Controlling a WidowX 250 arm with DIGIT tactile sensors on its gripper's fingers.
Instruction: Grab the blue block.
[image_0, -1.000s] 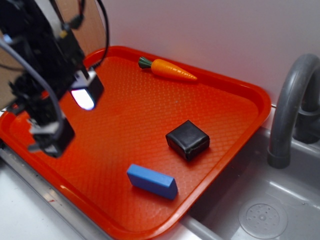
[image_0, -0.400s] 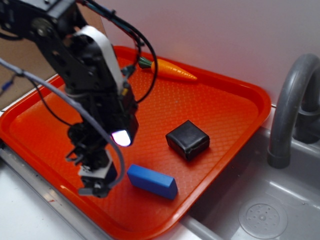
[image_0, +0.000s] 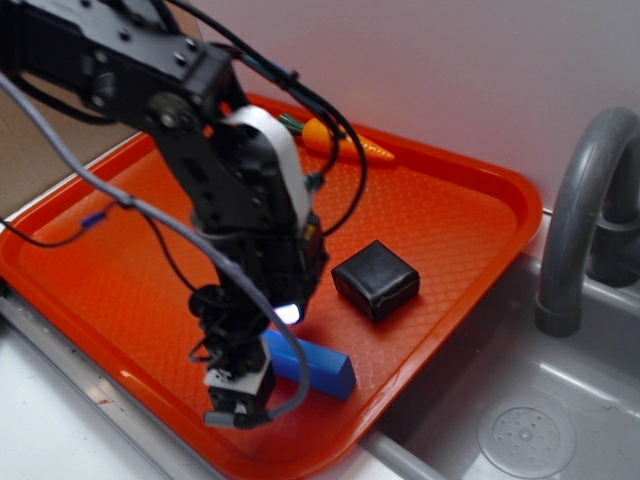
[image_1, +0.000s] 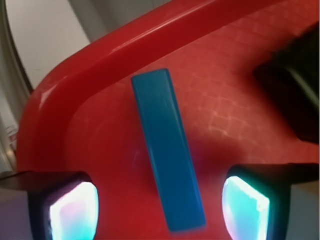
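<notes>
Fingers (image_1: 245, 205) spread, downward-pointing, either side of the blue block (image_1: 167, 150).

Red tray (image_0: 470, 190) carries blue block (image_0: 325, 366), black cube (image_0: 376, 279), carrot (image_0: 345, 143).

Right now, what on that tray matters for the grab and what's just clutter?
In play: blue block, lying flat near the tray's front rim; gripper, fingers either side of it, not closed.

Clutter: black cube, toy carrot. Red tray only carries them.
</notes>
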